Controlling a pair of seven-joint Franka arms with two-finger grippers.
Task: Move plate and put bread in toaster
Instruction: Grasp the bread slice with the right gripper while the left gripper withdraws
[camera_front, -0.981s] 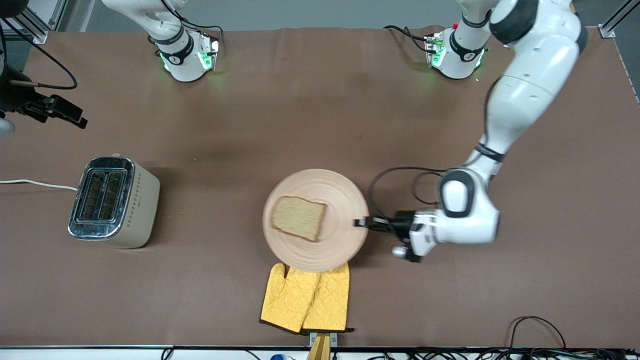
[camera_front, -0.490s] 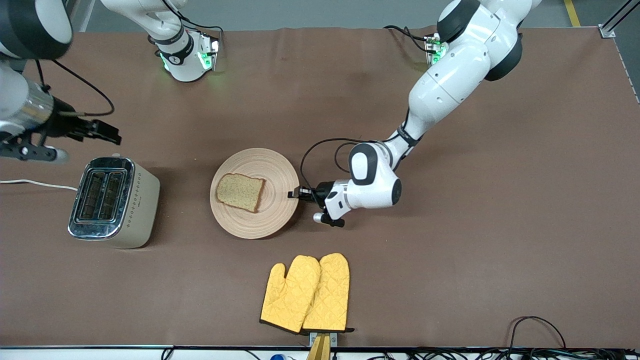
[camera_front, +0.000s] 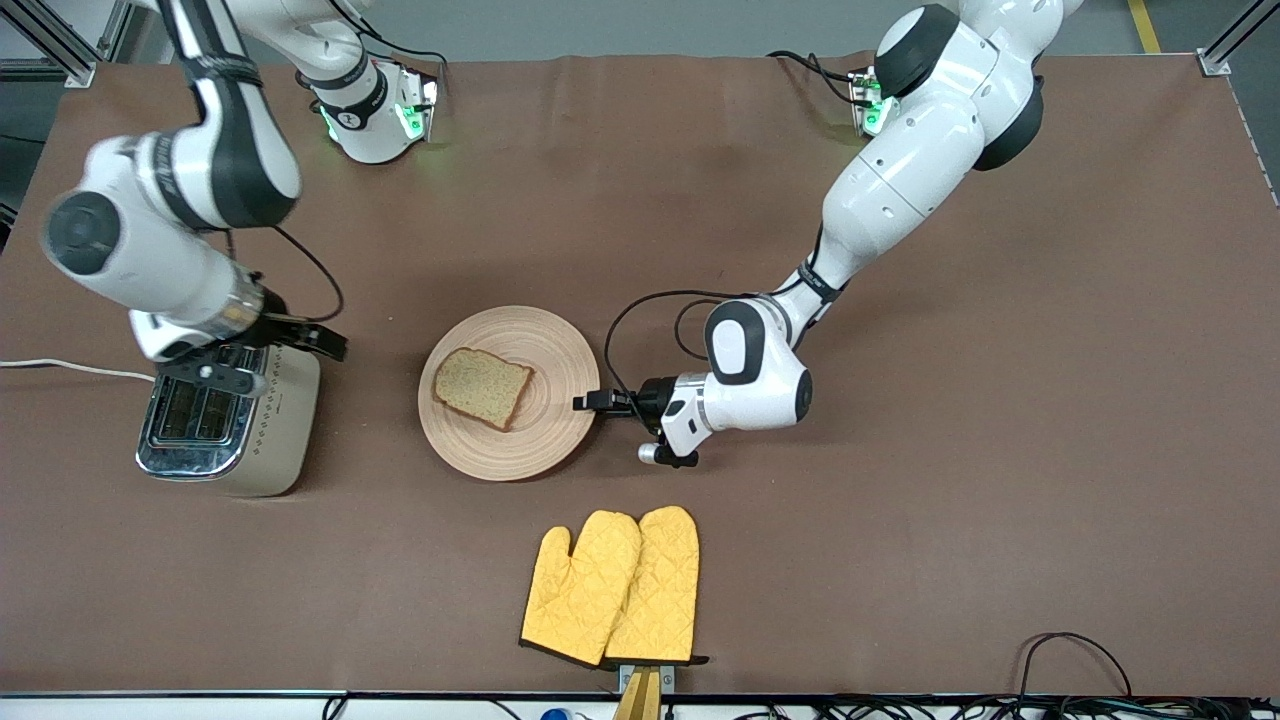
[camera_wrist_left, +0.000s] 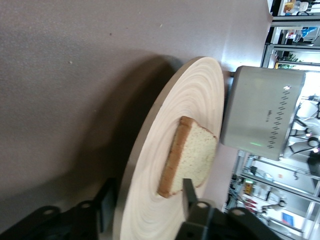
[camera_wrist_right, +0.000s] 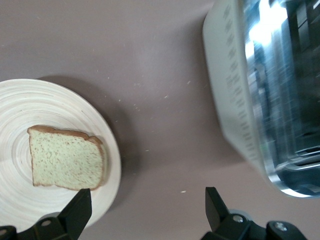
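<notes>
The light-tan wooden plate (camera_front: 545, 432) lies on the table beside the cream toaster (camera_front: 280, 425), with the bread slice (camera_front: 482, 387) on it. My left gripper (camera_front: 590, 402) is at the plate's rim on the side away from the toaster. In the left wrist view its jaws (camera_wrist_left: 148, 205) stand apart, one above and one below the rim of the plate (camera_wrist_left: 200, 95), near the bread (camera_wrist_left: 192, 155). My right gripper (camera_front: 322, 340) is open and empty, over the toaster's edge that faces the plate. The right wrist view shows the toaster (camera_wrist_right: 235, 100), the plate (camera_wrist_right: 50, 100) and the bread (camera_wrist_right: 65, 157).
A pair of yellow oven mitts (camera_front: 612, 585) lies nearer the front camera than the plate. The toaster's white cord (camera_front: 70, 367) runs off the right arm's end of the table. Cables lie along the front edge (camera_front: 1070, 650).
My left gripper carried the plate with the bread off the oven mitts to beside the toaster, then its jaws parted. My right arm swung in from the table's end to over the toaster.
</notes>
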